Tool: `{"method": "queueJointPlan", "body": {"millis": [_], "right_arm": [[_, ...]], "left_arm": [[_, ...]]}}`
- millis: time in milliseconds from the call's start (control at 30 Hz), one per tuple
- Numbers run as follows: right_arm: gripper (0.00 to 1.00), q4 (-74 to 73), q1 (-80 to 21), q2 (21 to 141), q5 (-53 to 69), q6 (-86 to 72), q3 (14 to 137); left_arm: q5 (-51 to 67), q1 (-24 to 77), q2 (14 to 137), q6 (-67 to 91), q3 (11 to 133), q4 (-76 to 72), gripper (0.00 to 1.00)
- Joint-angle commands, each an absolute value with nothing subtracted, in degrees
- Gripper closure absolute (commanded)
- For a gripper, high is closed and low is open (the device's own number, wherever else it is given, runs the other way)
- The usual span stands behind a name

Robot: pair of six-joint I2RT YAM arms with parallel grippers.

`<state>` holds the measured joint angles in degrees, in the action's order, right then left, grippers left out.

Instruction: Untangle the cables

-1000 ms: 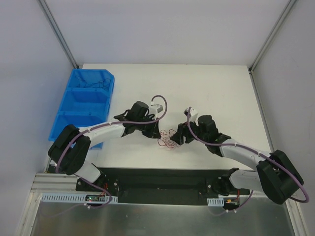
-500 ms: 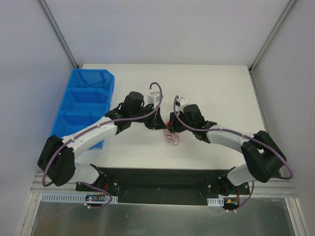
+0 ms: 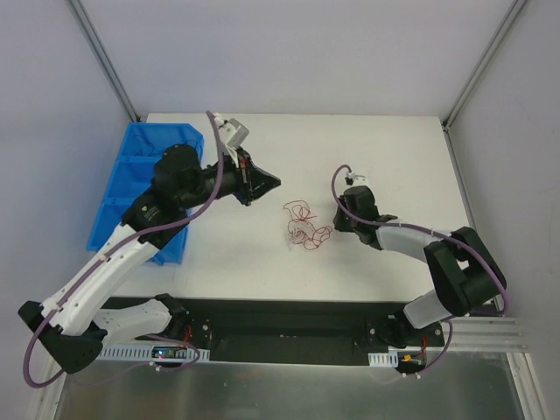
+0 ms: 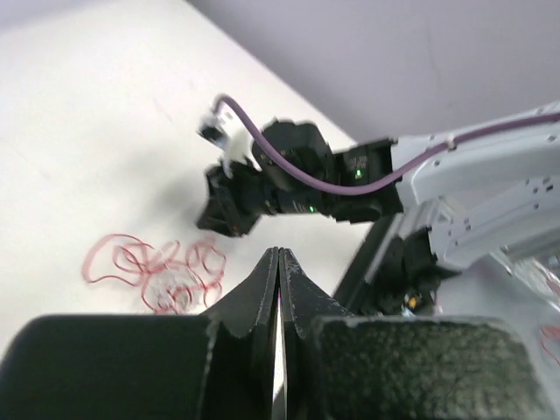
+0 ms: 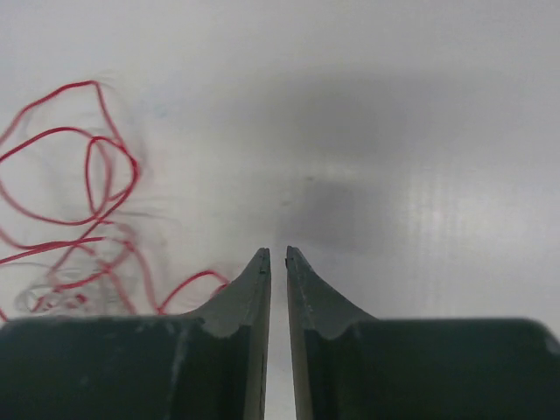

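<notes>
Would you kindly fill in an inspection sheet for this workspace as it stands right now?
Surface: white table, bare apart from the wires.
Job's things: clump of thin red and pale wires, lying loose between the arms.
Clutter: nothing seen.
Grippers: left claw shut, empty, raised; right claw nearly shut, a slit showing, empty, beside the clump.
Cables: purple cable along each arm.
Surroundings: blue bin on left; grey walls.

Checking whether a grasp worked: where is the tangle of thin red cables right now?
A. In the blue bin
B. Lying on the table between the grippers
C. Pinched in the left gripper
B: the cables lie loose on the table, neither gripper touching them.
</notes>
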<state>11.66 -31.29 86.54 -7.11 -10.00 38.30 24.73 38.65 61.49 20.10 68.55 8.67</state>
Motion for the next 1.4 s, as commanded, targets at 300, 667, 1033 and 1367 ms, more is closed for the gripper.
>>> {"method": "queueJointPlan", "body": {"millis": [300,667,1033,1367], "right_arm": [[0.74,18.01,-26.01,79.90,4.74,-10.02,33.75],[0.72,21.80,-25.84,82.17,10.89,-11.78,34.28],[0.72,21.97,-25.93,84.02,14.06,-12.30,36.39],[0.72,22.85,-26.10,85.96,15.64,-12.83,37.18]], "left_arm": [[16.86,37.89,67.39,22.39,69.26,14.33,0.39],[23.90,32.78,97.09,37.09,72.59,11.96,0.31],[24.35,33.22,112.23,39.20,74.53,2.21,0.48],[21.35,33.22,112.94,39.64,74.70,-2.02,0.61]]}}
